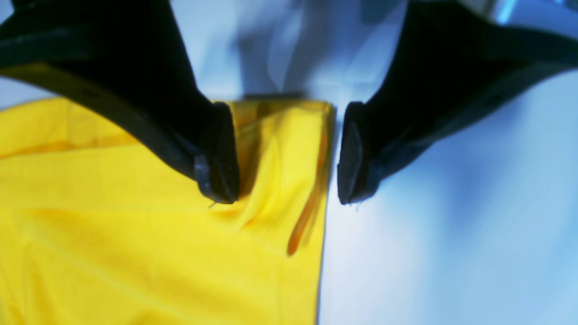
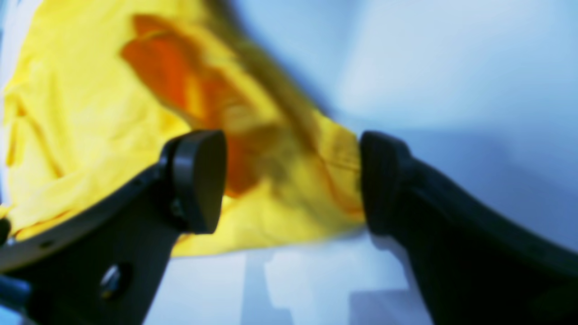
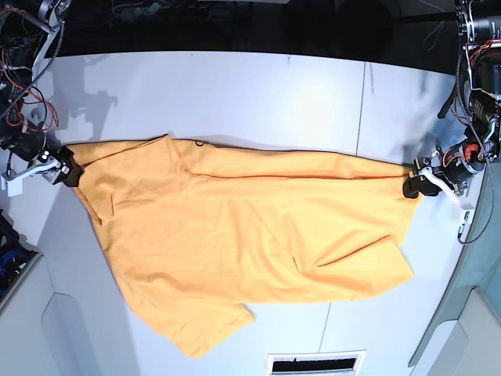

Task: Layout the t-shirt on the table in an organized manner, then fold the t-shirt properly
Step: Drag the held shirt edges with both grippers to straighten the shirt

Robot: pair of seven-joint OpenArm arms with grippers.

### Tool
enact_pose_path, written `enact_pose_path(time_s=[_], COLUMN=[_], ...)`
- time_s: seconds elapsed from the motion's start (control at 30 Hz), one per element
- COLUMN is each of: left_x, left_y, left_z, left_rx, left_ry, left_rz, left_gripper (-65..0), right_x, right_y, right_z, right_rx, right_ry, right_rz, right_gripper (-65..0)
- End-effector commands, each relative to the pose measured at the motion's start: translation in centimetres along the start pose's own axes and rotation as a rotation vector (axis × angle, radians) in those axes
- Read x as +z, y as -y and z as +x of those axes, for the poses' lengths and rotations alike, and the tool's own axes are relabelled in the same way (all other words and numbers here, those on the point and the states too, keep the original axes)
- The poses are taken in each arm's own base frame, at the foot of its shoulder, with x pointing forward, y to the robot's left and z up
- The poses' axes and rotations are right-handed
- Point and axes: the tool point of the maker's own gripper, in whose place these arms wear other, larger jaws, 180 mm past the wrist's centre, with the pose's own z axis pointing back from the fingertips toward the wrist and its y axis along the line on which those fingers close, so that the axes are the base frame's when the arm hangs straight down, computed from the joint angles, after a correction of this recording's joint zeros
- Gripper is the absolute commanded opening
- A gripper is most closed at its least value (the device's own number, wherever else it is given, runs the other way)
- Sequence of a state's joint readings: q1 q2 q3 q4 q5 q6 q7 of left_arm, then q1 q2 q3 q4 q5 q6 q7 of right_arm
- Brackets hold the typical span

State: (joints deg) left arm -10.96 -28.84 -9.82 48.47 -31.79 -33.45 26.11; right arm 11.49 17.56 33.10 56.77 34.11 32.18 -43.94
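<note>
A: Shirt first. Where is it?

B: The t-shirt [image 3: 243, 243] lies spread across the middle of the table [image 3: 235, 94] in the base view, long axis running 9 to 3 o'clock. One sleeve sticks out toward 7 o'clock near the front edge. The top edge has a folded ridge running from about 10 toward 3. Some creases around 4 o'clock.

A: Flat?

B: Mostly flat, not squared up. The lower edge slants.

A: Left claw?

B: The left gripper [image 1: 289, 153] is at the shirt's 3 o'clock corner in the base view. The wrist view shows the jaws standing wide. A corner of the cloth [image 1: 280, 149] sits in the gap between them, with one fingertip [image 1: 219, 153] over the fabric and the other over bare table. It is not pinched.

A: Right one?

B: The right gripper [image 2: 293, 180] is at the 9 o'clock end. It is wide apart too. The shirt's edge [image 2: 289, 180] lies between the pads [image 2: 198, 180], loose, nothing clamped. That view is blurry and the fabric shows a darker orange patch toward 11 o'clock.

A: Anything else?

B: A thin dark seam line [image 3: 360, 102] crosses the table at about 1 o'clock. A vent-like slot [image 3: 315, 363] sits at 6 o'clock on the front edge.
</note>
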Motion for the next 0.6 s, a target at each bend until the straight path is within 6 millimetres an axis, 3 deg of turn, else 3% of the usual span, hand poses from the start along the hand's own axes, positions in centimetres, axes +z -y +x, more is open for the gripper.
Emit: enact_pose_path(time_s=[0.0, 0.13, 0.17, 0.23, 0.3, 0.37, 0.4, 0.57], left_x=[0.4, 0.2, 0.1, -0.3, -0.6, -0.9, -0.9, -0.3], left_y=[-0.6, -0.4, -0.3, 0.2, 0.8, 1.3, 1.4, 1.4], left_z=[1.7, 1.0, 0.7, -0.1, -0.8, -1.3, -1.5, -2.7], left_rx=[-0.012, -0.038, -0.058, -0.098, -0.130, -0.151, -0.158, -0.188], left_ry=[0.035, 0.004, -0.013, -0.048, -0.078, -0.099, -0.106, -0.181], left_rz=[0.009, 0.011, 0.012, 0.006, -0.006, -0.016, -0.021, -0.051], left_gripper=[-26.8, -27.9, -32.1, -48.7, -65.0, -65.0, -65.0, -65.0], right_x=[0.1, -1.2, -1.5, -1.8, -1.8, -1.7, -1.6, -0.6], right_y=[-0.8, -2.6, -3.0, -3.4, -3.4, -3.3, -3.3, -2.4], right_z=[1.6, 0.2, -0.2, -0.6, -0.7, -1.1, -1.4, -2.7], right_rx=[0.030, 0.073, 0.080, 0.085, 0.084, 0.087, 0.089, 0.100], right_ry=[0.028, -0.030, -0.041, -0.052, -0.062, -0.089, -0.107, -0.192], right_rz=[0.026, 0.058, 0.064, 0.073, 0.073, 0.071, 0.069, 0.051], right_gripper=[-20.5, -20.7, -20.7, -23.2, -38.3, -61.1, -65.0, -65.0])
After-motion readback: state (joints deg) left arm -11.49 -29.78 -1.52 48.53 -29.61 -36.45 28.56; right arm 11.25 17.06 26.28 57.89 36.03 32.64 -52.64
